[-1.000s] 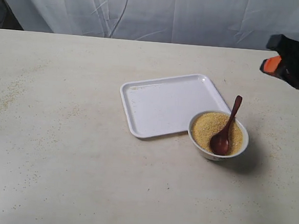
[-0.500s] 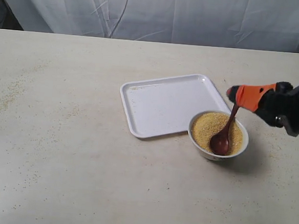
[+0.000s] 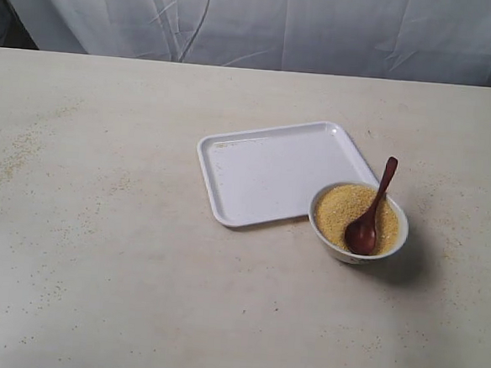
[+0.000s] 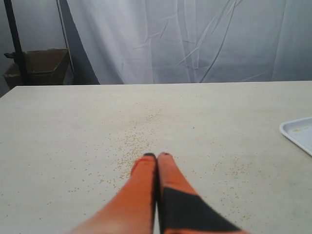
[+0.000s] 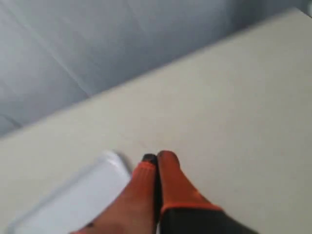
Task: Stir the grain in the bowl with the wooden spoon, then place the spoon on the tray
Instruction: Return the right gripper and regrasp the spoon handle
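Observation:
The small white bowl (image 3: 343, 252) stands just off the near right corner of the white tray (image 3: 271, 173). It holds yellow grain (image 3: 338, 209). The dark wooden spoon (image 3: 377, 202) rests with its head in the grain and its handle leaning up over the far right rim. Neither gripper shows in the exterior view. My left gripper (image 4: 157, 156) is shut and empty over bare table, with a corner of the tray (image 4: 300, 134) off to one side. My right gripper (image 5: 157, 157) is shut and empty in a blurred wrist view, above the table beside the tray (image 5: 73, 200).
Loose grains (image 4: 136, 141) lie scattered on the tabletop ahead of the left gripper, and more (image 3: 16, 155) at the table's left. A white cloth backdrop (image 3: 257, 21) hangs behind the table's far edge. A cardboard box (image 4: 39, 66) sits beyond the table.
The right gripper came in from the right edge to the spoon's handle half a second ago, and has now left the exterior view. The spoon and bowl have not moved.

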### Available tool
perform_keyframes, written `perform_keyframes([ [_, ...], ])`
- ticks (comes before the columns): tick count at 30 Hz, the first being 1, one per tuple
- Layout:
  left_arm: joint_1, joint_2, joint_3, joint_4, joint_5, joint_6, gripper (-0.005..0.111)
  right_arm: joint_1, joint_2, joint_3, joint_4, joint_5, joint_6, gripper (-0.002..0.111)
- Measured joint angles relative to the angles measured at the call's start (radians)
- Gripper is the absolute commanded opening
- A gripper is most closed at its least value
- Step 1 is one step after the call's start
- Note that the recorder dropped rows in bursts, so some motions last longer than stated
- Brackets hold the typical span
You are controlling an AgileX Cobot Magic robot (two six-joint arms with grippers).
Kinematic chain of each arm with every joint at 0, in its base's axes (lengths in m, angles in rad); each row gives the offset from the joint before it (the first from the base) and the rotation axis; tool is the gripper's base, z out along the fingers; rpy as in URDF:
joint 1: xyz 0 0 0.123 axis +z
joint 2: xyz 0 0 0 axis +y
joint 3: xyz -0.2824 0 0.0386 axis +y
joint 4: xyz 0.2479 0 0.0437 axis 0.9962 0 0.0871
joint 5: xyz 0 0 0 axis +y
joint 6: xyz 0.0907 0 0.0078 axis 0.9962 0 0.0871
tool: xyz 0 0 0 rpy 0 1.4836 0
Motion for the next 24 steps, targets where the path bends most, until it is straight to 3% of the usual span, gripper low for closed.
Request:
perform_keyframes([
  [3, 0.000, 0.000, 0.000, 0.000, 0.000, 0.000, 0.000, 0.059, -0.045, 0.194, 0.051, -0.370, 0.037, -0.001],
  [5, 0.000, 0.000, 0.000, 0.000, 0.000, 0.000, 0.000, 0.076, -0.044, 0.296, 0.112, -0.527, 0.113, -0.001],
  [9, 0.000, 0.000, 0.000, 0.000, 0.000, 0.000, 0.000, 0.073, 0.047, 0.351, 0.146, -0.489, 0.300, -0.001],
  [13, 0.000, 0.000, 0.000, 0.000, 0.000, 0.000, 0.000, 0.070, 0.208, 0.294, -0.287, -0.496, 0.636, -0.001],
  [17, 0.000, 0.000, 0.000, 0.000, 0.000, 0.000, 0.000, 0.024, 0.414, 0.135, -0.848, -0.692, 1.077, -0.001],
  [20, 0.000, 0.000, 0.000, 0.000, 0.000, 0.000, 0.000, -0.040, 0.542, 0.025, -1.061, -0.802, 1.294, 0.001],
  [22, 0.000, 0.000, 0.000, 0.000, 0.000, 0.000, 0.000, -0.101, 0.596, -0.026, -1.136, -0.844, 1.373, 0.010],
  [24, 0.000, 0.000, 0.000, 0.000, 0.000, 0.000, 0.000, -0.166, 0.627, -0.059, -1.209, -0.866, 1.430, 0.026],
])
